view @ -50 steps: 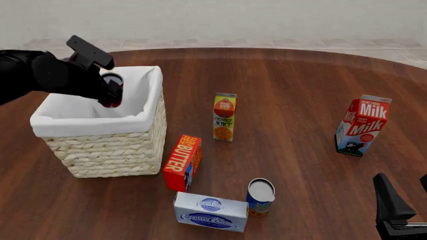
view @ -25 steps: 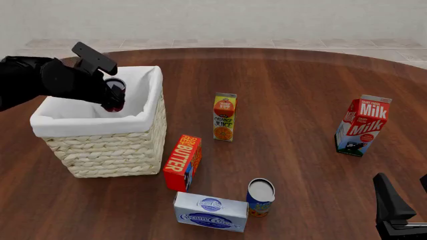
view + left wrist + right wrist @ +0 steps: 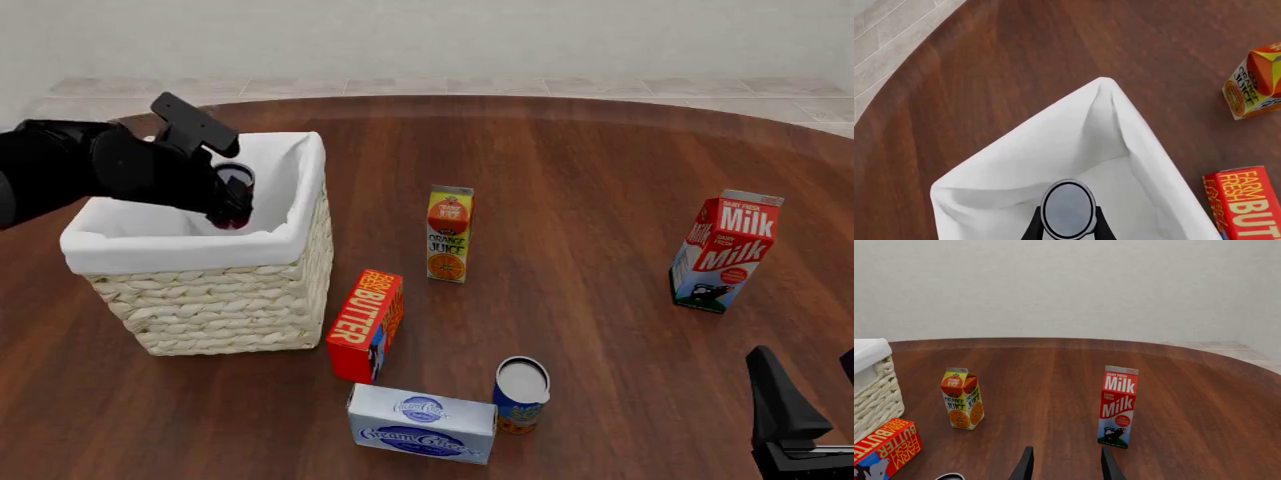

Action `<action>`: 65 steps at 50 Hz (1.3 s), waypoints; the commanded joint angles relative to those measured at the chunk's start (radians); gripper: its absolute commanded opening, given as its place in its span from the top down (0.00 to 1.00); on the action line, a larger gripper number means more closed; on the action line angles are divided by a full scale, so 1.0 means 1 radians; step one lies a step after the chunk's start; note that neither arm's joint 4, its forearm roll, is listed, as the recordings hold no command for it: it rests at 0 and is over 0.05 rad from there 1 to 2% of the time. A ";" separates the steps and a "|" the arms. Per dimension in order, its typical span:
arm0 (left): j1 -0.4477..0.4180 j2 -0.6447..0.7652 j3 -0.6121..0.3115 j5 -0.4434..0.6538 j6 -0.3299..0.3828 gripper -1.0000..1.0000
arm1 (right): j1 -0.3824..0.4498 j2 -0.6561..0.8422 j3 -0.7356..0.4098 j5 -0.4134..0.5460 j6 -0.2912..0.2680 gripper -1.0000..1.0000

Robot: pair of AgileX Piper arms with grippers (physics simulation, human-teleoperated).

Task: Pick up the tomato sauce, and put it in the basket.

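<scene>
The tomato sauce (image 3: 234, 186) is a small can with a dark red side, held tilted over the open top of the basket (image 3: 187, 252), near its right wall. My left gripper (image 3: 224, 204) is shut on the can. In the left wrist view the can's pale top (image 3: 1068, 207) sits between the two fingers (image 3: 1034, 229), above the basket's white lining (image 3: 1147, 150). My right gripper (image 3: 811, 402) rests low at the table's near right edge, open with nothing between its fingers (image 3: 1025, 465). The basket's woven side (image 3: 874, 390) shows at the edge of the right wrist view.
An orange juice carton (image 3: 450, 235) stands right of the basket. A Farm Fresh butter box (image 3: 364, 325), a cream cheese box (image 3: 422, 423) and a blue-labelled can (image 3: 521, 394) sit in front. A milk carton (image 3: 725, 250) stands at the far right.
My left gripper has carried the can a little to the right and lower over the basket's opening. The right arm has not moved.
</scene>
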State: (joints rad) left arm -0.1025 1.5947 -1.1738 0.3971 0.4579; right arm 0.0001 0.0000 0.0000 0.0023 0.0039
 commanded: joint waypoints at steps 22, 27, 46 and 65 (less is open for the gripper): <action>0.017 0.009 -0.001 -0.008 0.031 0.00 | 0.000 0.002 0.000 -0.002 -0.002 0.00; 0.020 0.011 -0.008 -0.009 0.032 0.00 | 0.000 0.002 0.000 -0.002 -0.001 0.00; 0.010 -0.010 -0.016 0.008 0.019 0.00 | -0.001 0.002 0.000 -0.002 -0.001 0.00; 0.013 -0.118 -0.053 0.044 -0.014 0.00 | -0.001 0.002 0.000 -0.002 -0.002 0.00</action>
State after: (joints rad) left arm -0.0879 1.5268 -1.2161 0.4322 0.4676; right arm 0.0001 0.0000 0.0000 0.0023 0.0039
